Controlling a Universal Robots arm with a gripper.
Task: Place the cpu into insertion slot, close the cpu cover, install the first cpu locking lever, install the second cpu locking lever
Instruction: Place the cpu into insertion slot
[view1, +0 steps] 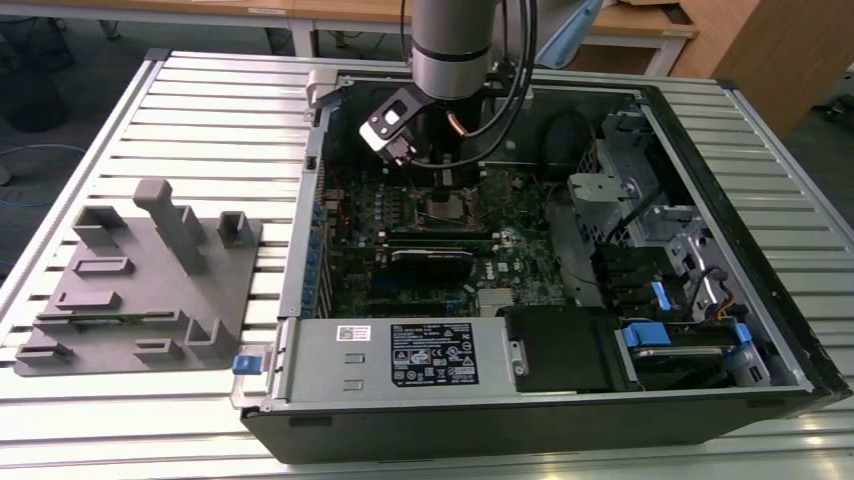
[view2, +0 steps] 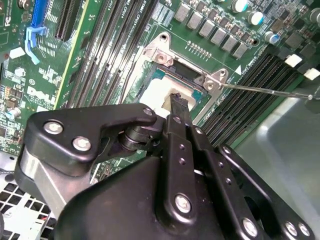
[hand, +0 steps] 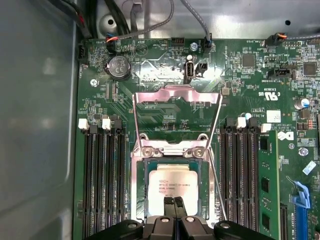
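Note:
The cpu lies flat in the insertion slot, its silvery top facing up; in the second wrist view the cpu looks bright white inside the metal rim of the insertion slot. The cpu cover stands swung open beyond the socket, its cut-out centre showing green board behind it. My gripper hovers over the chip's near edge, its black fingers pressed together with nothing between them. In the exterior view the gripper hangs just above the insertion slot. A thin wire locking lever stands raised beside the socket.
The motherboard lies inside an open computer case on a slatted table. Black memory slots flank the socket on both sides. Cables hang by the arm. A grey fixture block sits at the exterior view's left.

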